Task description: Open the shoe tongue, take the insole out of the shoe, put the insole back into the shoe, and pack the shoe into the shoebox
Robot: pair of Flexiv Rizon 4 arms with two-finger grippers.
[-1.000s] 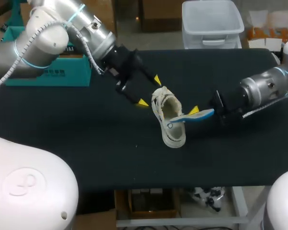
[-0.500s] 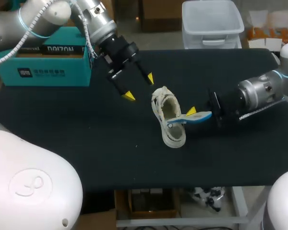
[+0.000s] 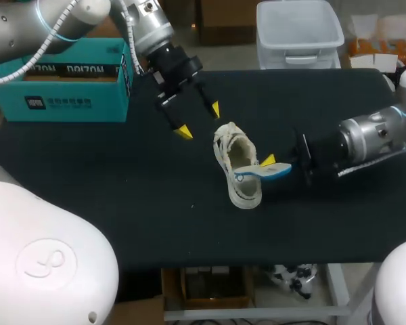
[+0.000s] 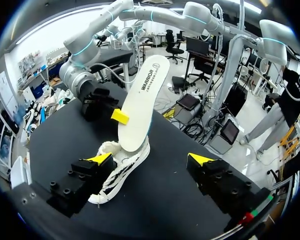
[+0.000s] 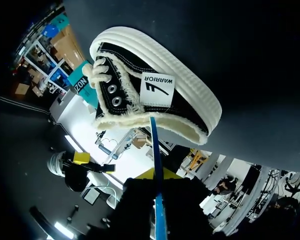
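Note:
A cream shoe (image 3: 238, 169) stands upright mid-table. My right gripper (image 3: 272, 166) is shut on the blue-and-white insole (image 3: 262, 173), whose front end sits in the shoe's opening. In the right wrist view the insole (image 5: 156, 150) runs edge-on from my gripper (image 5: 157, 189) into the shoe (image 5: 155, 97). My left gripper (image 3: 199, 119) hangs open behind and to the left of the shoe, apart from it. Seen from the left wrist, the insole (image 4: 141, 102) stands up out of the shoe (image 4: 119, 165), which lies by one finger of the left gripper (image 4: 150, 160). The teal shoebox (image 3: 61, 81) stands at the back left.
The black table (image 3: 122, 203) has bare room in front of and left of the shoe. The shoebox stands at the table's back left edge, close behind my left arm (image 3: 145, 27).
My left gripper has moved only a little, still open. The right gripper has nudged the insole slightly toward the shoe.

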